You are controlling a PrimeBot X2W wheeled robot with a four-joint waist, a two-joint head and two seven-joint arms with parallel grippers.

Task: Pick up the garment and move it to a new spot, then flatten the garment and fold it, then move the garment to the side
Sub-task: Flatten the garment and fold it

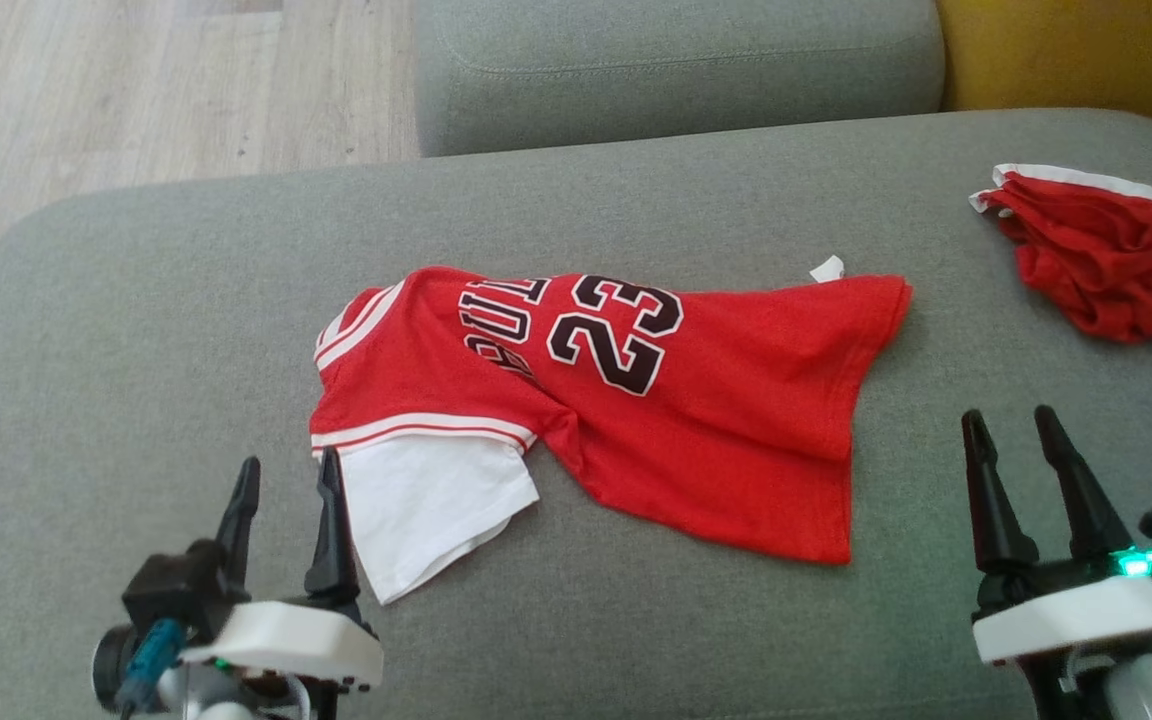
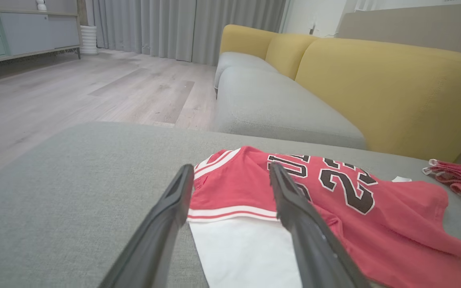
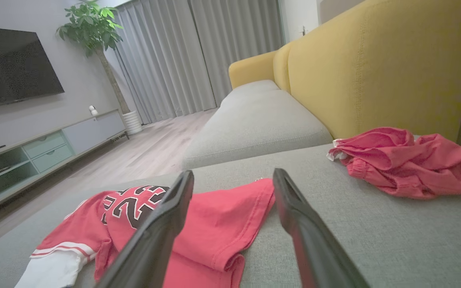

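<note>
Red fabric jersey [image 1: 696, 440] with black "23" lies rumpled on grey fabric sofa cushion [image 1: 136, 330], ahead between my grippers. My left gripper [image 1: 290, 460] wide, empty, just beside white sleeve [image 1: 426, 510]. My right gripper [image 1: 1008, 415] wide, empty, near hem, apart.

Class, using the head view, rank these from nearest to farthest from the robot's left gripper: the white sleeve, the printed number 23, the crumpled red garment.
1. White sleeve, right beside the left gripper.
2. Number 23, printed mid-chest, farther off.
3. Crumpled red garment, at the far right.
</note>
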